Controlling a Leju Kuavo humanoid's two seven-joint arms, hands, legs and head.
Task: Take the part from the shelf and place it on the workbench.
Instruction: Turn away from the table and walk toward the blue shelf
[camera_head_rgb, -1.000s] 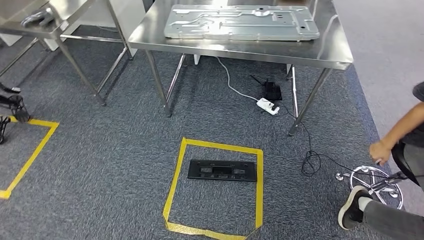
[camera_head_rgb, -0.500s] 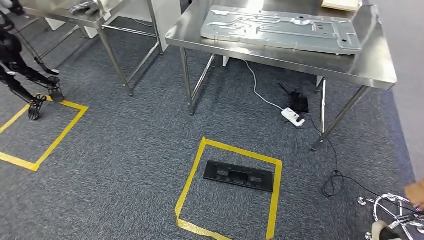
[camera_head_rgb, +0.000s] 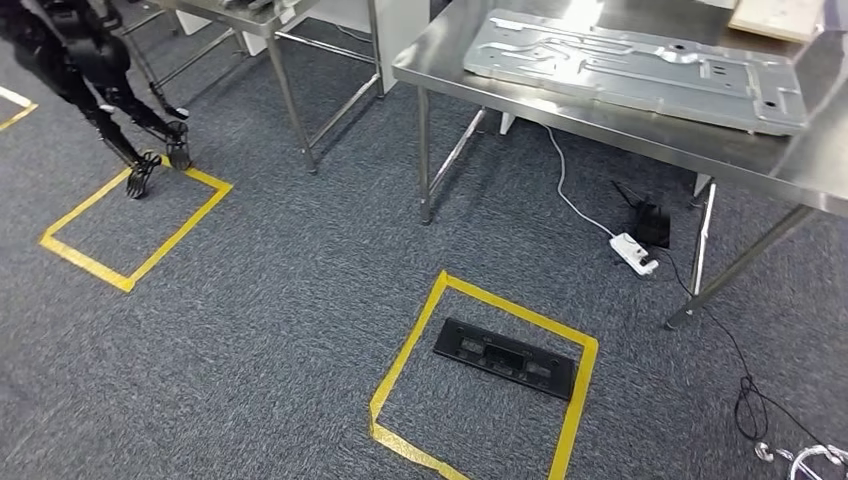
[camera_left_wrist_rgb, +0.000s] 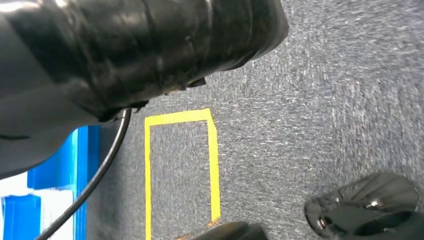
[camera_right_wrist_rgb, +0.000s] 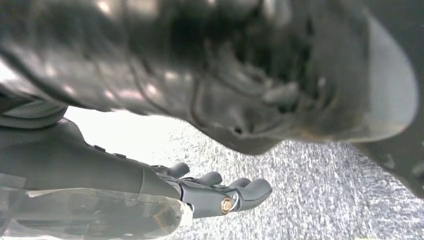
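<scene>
Head view is showing a large flat stamped grey metal panel lying on a stainless steel table. Right hand is hanging with fingers loosely extended, holding nothing.

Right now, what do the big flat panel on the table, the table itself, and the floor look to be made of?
The panel looks like stamped sheet metal, dull silver, with pressed ridges and punched holes. The table seems to be stainless steel: brushed, mirror-like top that reflects light, thin shiny legs. The floor looks like short-pile carpet, speckled grey-blue, marked with yellow tape.
</scene>
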